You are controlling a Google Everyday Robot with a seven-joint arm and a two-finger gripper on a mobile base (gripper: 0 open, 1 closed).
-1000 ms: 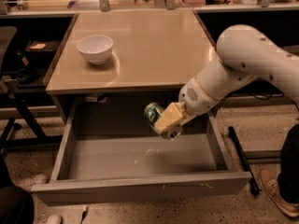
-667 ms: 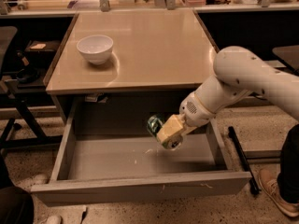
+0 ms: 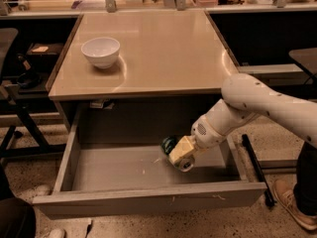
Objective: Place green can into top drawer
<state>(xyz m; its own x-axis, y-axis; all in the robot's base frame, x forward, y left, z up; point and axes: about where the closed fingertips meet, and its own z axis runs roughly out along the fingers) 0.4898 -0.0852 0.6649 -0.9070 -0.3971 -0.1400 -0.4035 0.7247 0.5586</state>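
**Green can held low inside the open top drawer**

The green can (image 3: 170, 144) is a small metal cylinder with a shiny green skin. Only its far-left part and its silver near-right end show, because the rest is covered by the fingers. Its long axis seems to be tilted, running from far-left to near-right, but I cannot tell this for sure.

The gripper (image 3: 179, 154) has its jaws closed on the can, with blocky tan fingers (image 3: 181, 148) pressing its sides. It hangs low over the drawer floor, right of the middle. I cannot tell whether the can touches the floor.

The top drawer (image 3: 148, 202) is pulled out towards the near side. It is a wide, shallow grey box with a flat front panel and pale scratches on the floor.

The smooth white arm (image 3: 257, 100) comes in from the right, over the right wall of the drawer.

Above, the beige table (image 3: 163, 48) has a glossy top. A round white bowl (image 3: 100, 51) stands on its far-left part, well apart from the can.
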